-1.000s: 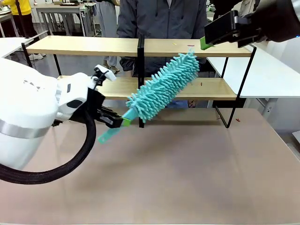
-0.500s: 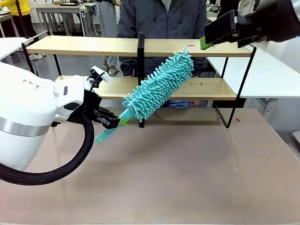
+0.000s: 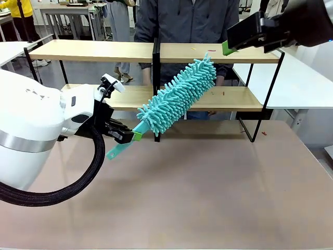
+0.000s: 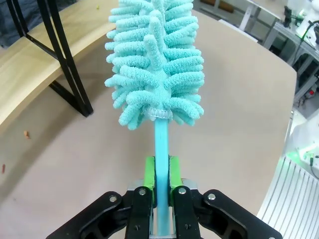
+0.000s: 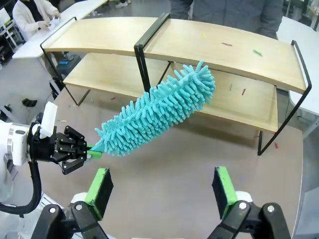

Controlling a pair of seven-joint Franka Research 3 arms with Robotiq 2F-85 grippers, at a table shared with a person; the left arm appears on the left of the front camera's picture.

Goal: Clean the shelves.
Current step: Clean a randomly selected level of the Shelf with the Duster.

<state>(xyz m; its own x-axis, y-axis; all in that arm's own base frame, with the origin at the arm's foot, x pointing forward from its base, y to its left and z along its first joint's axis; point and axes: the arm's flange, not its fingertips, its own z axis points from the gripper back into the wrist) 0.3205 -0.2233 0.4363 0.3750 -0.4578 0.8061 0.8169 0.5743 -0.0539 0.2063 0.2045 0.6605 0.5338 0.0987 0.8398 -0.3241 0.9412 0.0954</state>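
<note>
The shelves stand across the far side of the table, two light-wood boards on a black frame. My left gripper is shut on the handle of a teal fluffy duster. The duster head slants up to the right in front of the central upright, its tip close to the top board. In the left wrist view the green pads clamp the duster handle, with the shelves at the left. My right gripper hangs open and empty high above the table. That right gripper sits at the top right.
A person in a dark jacket stands behind the shelves. Small coloured bits lie on the top board and bits on the lower one. A white table stands at the right. The brown table in front is bare.
The left gripper and the duster have barely moved. The right gripper has stayed put.
</note>
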